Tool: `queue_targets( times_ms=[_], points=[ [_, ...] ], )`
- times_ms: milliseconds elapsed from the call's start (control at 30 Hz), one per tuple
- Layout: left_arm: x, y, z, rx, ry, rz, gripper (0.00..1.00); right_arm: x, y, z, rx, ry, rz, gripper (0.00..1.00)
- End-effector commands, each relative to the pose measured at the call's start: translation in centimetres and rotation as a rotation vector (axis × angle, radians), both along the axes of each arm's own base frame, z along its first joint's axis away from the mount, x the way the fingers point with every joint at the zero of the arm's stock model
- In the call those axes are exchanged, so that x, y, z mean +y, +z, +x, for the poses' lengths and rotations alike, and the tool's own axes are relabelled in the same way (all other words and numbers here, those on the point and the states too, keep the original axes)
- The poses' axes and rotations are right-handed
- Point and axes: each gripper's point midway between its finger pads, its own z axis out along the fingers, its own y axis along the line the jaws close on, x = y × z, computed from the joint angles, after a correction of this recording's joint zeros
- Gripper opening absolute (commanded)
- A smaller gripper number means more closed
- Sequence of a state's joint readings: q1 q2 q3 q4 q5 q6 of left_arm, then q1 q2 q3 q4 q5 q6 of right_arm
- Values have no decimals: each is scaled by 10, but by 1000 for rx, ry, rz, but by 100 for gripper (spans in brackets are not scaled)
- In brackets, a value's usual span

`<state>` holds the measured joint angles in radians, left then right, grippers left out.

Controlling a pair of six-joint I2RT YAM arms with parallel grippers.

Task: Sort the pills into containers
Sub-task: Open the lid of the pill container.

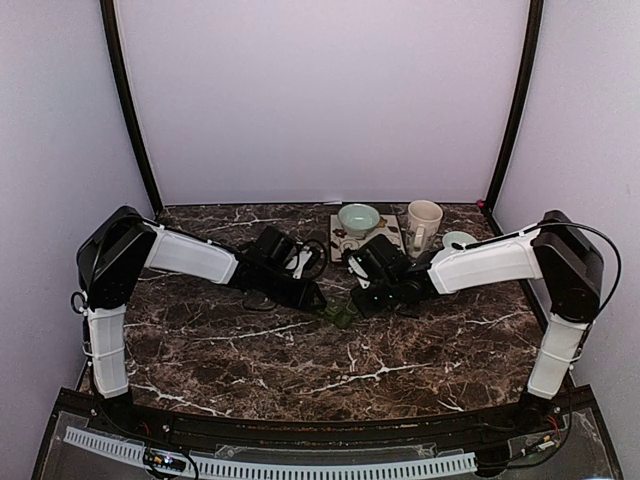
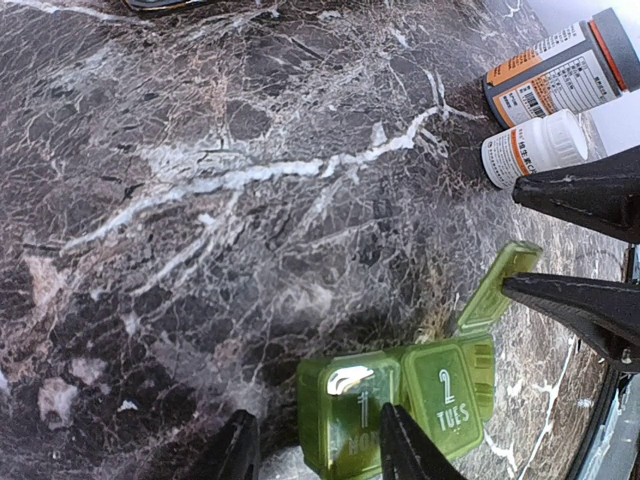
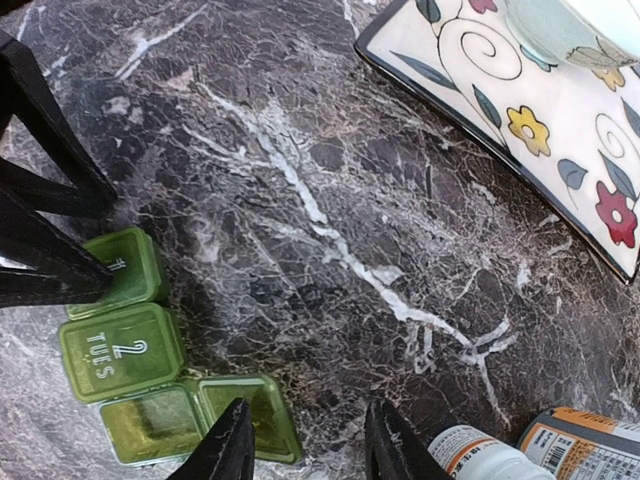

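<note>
Straddling compartment 1 of the green pill organiser with my left gripper, fingers spread, pinching nothing. The organiser is lying on the marble table between both grippers. My right gripper is hovering just beside its open compartment, fingers spread.

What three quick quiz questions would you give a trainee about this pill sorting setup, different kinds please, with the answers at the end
1. Multiple choice: on the pill organiser, which word is printed with the number 2? A: MON. B: TUES. C: FRI.
2. True or false: every compartment of the pill organiser is shut.
3. Short answer: what stands on the flowered tray at the back of the table?

Key
1. B.
2. False: one lid is flipped open, next to the TUES compartment.
3. A pale green bowl.
</note>
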<state>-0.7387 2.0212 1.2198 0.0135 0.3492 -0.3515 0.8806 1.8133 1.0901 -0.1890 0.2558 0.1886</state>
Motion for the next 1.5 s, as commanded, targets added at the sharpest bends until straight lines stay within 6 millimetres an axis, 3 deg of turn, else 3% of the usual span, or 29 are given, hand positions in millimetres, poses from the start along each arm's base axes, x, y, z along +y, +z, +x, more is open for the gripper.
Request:
queue_targets(
  times_ms=[0,633,933,1467],
  points=[
    [13,-14,-16,46,-12,69,42,-4,-4,7,-14,-16,-30,39],
    [13,-16,-16,49,-15,74,42,-10,-21,8,-5,-13,-89,39],
    [10,-10,-14,39,-15,68,42,-10,19,14,-133,-18,-49,40],
    [6,-1,-11,18,-19,56,42,12,47,-11,-229,55,-7,43]
  ],
)
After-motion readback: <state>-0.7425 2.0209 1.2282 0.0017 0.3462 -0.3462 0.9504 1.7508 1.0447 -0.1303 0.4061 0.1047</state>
